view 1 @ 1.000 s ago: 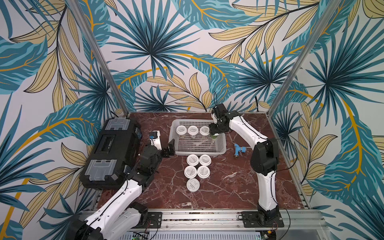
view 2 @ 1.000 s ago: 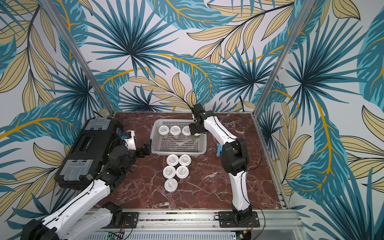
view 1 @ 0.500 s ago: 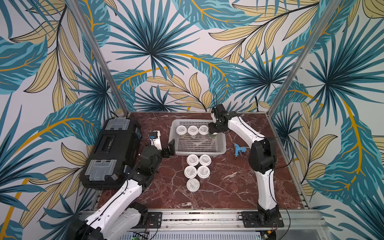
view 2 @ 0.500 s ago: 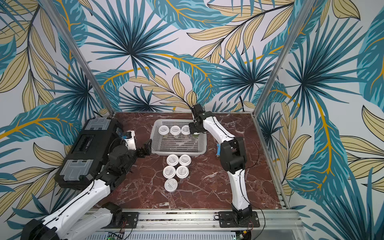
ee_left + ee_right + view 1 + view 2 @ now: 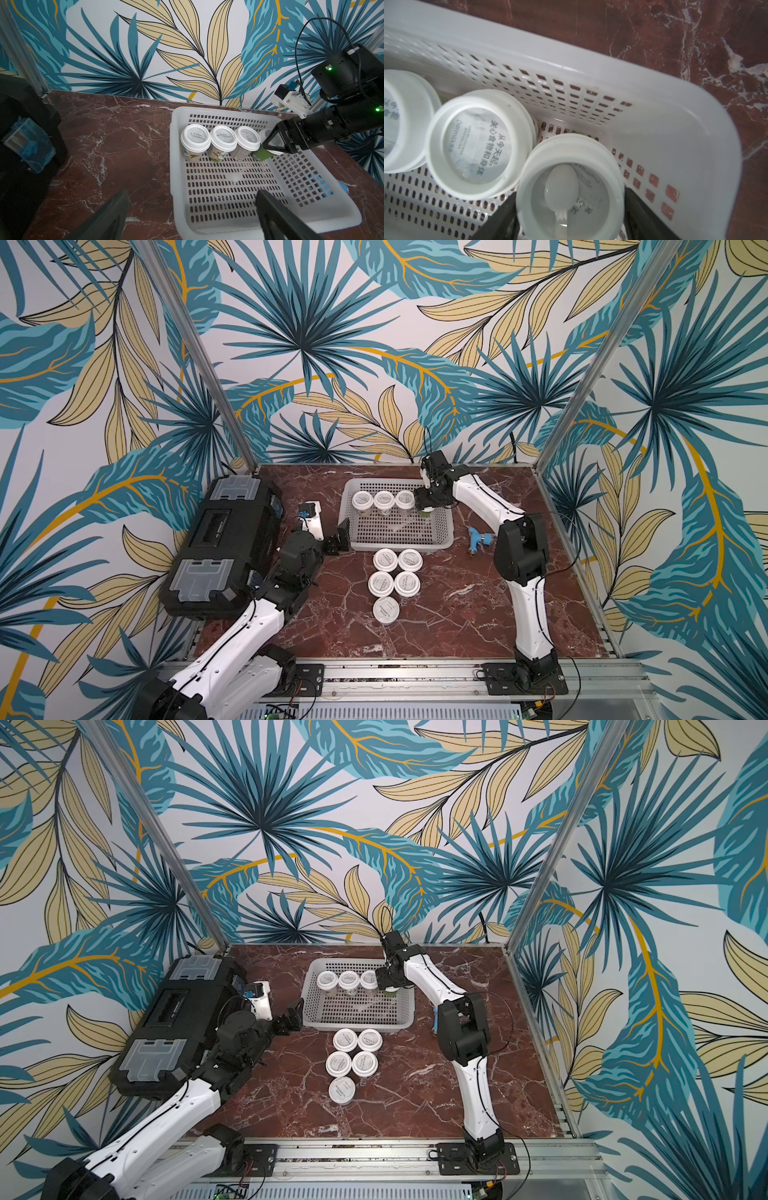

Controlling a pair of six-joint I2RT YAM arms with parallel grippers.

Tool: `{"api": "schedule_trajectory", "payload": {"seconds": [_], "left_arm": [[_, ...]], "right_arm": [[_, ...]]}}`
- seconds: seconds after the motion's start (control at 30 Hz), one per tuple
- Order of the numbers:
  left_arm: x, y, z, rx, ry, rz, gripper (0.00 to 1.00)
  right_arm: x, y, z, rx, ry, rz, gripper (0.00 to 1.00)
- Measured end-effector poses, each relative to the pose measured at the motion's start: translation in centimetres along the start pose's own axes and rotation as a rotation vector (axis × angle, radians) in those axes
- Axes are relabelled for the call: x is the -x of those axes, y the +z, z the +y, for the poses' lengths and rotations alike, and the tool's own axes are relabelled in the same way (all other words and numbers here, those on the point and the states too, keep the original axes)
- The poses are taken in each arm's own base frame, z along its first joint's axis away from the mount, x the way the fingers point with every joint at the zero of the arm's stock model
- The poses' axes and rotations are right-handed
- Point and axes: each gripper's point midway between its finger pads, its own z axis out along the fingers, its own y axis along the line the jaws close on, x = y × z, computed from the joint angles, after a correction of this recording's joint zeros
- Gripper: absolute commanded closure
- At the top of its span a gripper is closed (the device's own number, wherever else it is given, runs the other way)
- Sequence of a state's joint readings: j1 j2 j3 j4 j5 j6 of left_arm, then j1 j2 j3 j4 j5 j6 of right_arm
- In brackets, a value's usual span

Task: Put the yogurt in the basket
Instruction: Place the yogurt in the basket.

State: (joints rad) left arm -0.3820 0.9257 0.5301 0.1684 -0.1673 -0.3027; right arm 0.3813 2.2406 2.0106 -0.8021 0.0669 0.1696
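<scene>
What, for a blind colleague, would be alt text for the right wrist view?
The right gripper straddles a white-lidded yogurt jar standing in a corner of the white perforated basket, beside two more jars; red marble table beyond.

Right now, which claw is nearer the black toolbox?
Left. The left claw hangs between the black toolbox and the basket; the right claw flanks a yogurt at the basket's opposite end.

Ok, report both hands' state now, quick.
Left hand: open, empty.
Right hand: fingers either side of a yogurt inside the basket; cannot tell whether it grips.
</scene>
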Motion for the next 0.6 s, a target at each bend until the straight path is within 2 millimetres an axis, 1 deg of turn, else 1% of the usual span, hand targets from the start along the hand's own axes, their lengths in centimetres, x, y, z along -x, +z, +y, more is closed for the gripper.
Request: {"api": "schedule_trajectory", "payload": {"seconds": [0.13, 0.4, 0.5, 0.6], "left_arm": [[0.0, 0.0, 0.0, 0.0, 0.0, 0.0, 0.01], [0.0, 0.0, -0.1, -0.005, 0.0, 0.002, 0.01], [0.0, 0.0, -0.1, -0.007, 0.0, 0.003, 0.01], [-0.1, 0.0, -0.1, -0.008, 0.0, 0.003, 0.01]], "right_arm": [[0.0, 0.0, 0.0, 0.0, 0.002, -0.002, 0.15], [0.1, -0.2, 0.0, 0.001, 0.003, -0.005, 0.13], [0.5, -1.0, 0.0, 0.003, 0.003, -0.021, 0.13], [1.3, -2.6, 0.0, 0.009, 0.006, -0.054, 0.13]]}}
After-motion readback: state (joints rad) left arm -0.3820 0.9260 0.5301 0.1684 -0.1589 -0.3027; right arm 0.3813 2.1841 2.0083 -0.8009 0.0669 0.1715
